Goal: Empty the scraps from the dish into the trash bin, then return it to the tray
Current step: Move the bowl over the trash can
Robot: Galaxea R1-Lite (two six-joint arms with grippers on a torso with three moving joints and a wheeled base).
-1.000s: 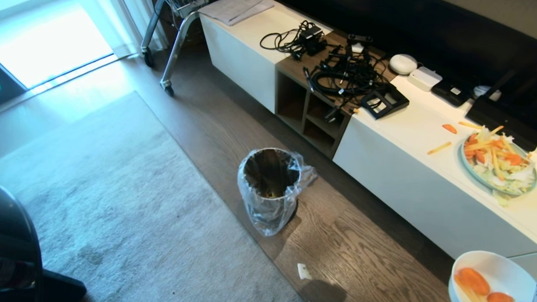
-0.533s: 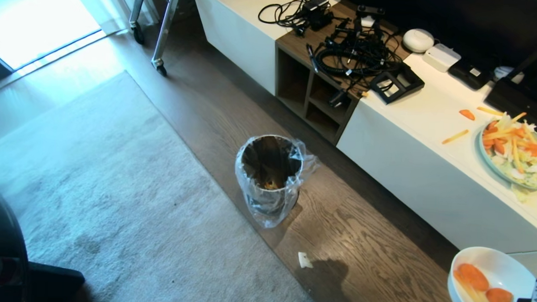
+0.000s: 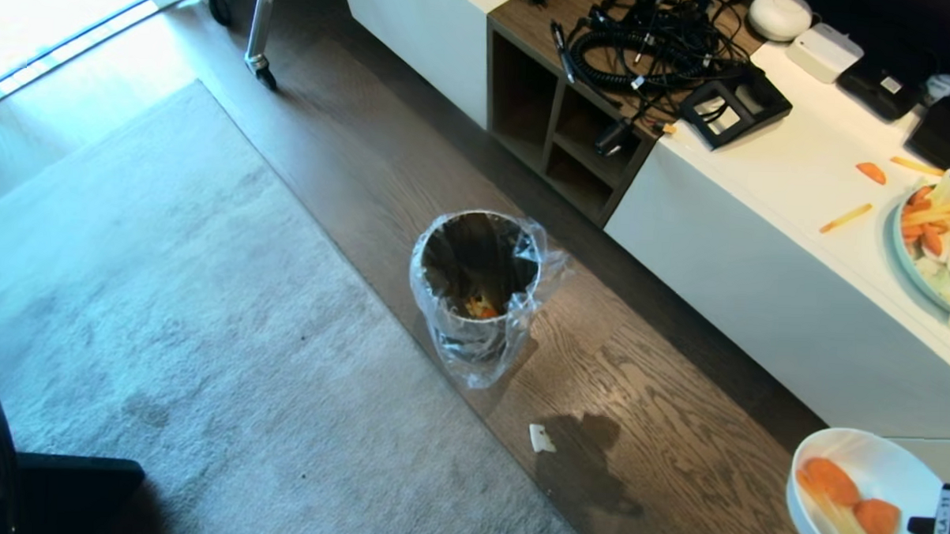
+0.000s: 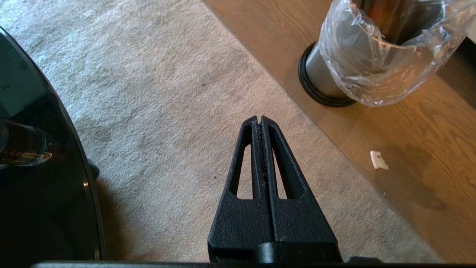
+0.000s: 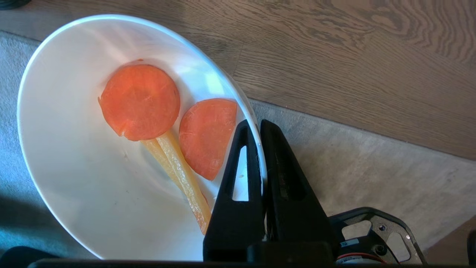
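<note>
The left end effector (image 4: 262,121) is out of the head view, hanging over the grey rug (image 3: 165,327) with its fingers pressed together on nothing.

The trash bin is standing upright on the wooden floor (image 3: 659,431) at the rug's edge, near the middle of the view, its clear bag folded over the rim and a few orange bits lying at the bottom. A small white scrap of something (image 3: 541,438) is lying on the floor at 5 o'clock from the bin.

At 2 o'clock from the bin, a low white table (image 3: 768,253) is carrying cables and a plate of mixed vegetables (image 3: 938,236).

At 4 o'clock from the bin, well apart from it, the right end effector (image 5: 260,124) is pinching the rim of the dish (image 5: 81,156), one finger inside and one outside. The scraps (image 5: 139,102), two carrot slices and pale strips, are sitting inside. The tray is not in view.

My judgement: the dish is being carried to the bin and nothing is poured yet. The grip is a thin one on a smooth rim, so the dish could swing or slip once tilted. Tipping before the dish is over the opening would be dropping scraps on the floor, and the loose bag could catch the rim.
</note>
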